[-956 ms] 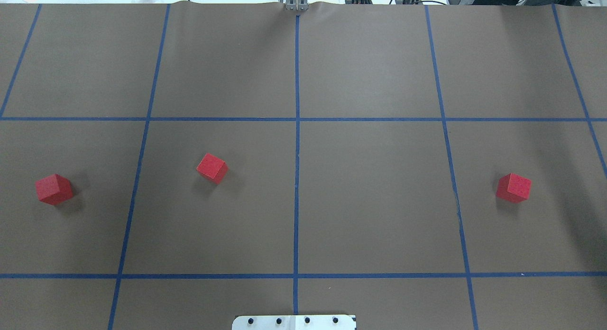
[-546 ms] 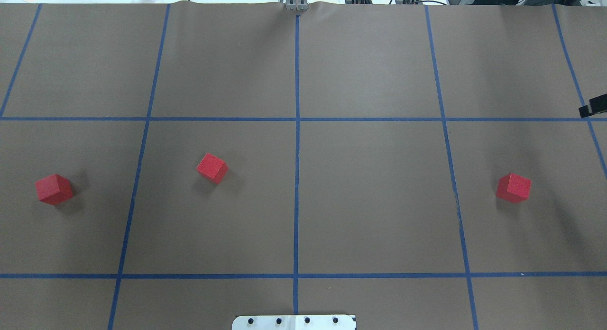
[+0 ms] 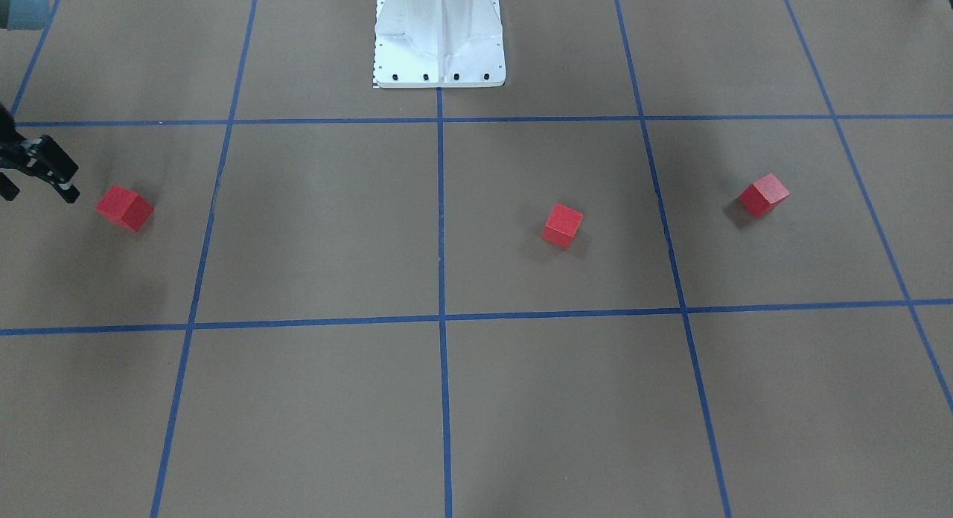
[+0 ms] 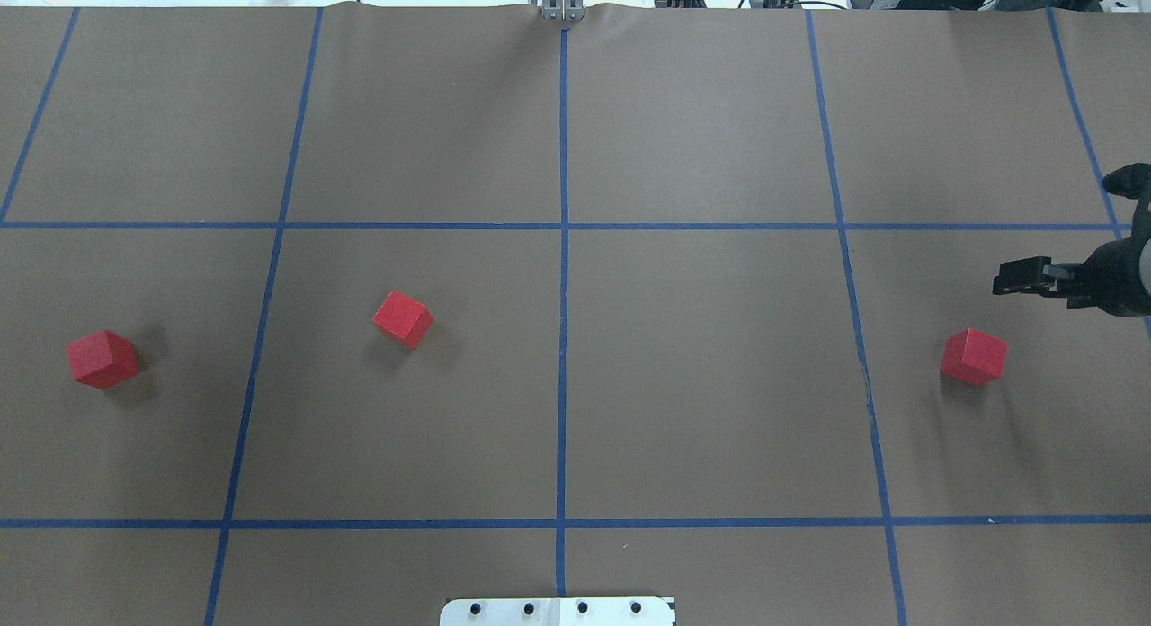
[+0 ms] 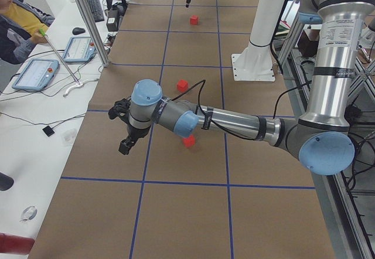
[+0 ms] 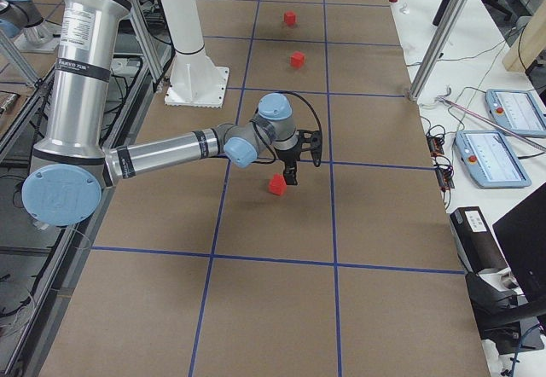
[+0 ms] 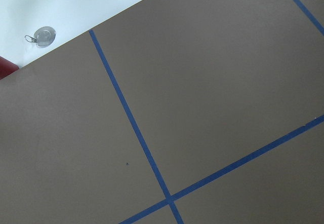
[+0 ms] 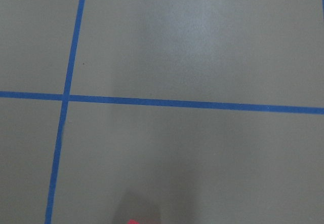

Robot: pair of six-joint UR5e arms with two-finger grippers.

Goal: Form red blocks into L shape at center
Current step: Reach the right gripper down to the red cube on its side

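The right gripper [image 3: 39,184] — jaws apparently apart, though half out of frame — hovers just outboard of its nearest red block [image 4: 974,356], which lies lower, toward the center [image 4: 629,374].

Bright, even light from above falls on the matte brown desk [image 4: 701,383], with no hard glare; the right wrist view shows only a pale sheen. The red blocks [image 4: 403,318] cast short, soft shadows. Wide, faint shadows lie near the desk's right edge. All views are in focus, the right wrist one slightly softer.
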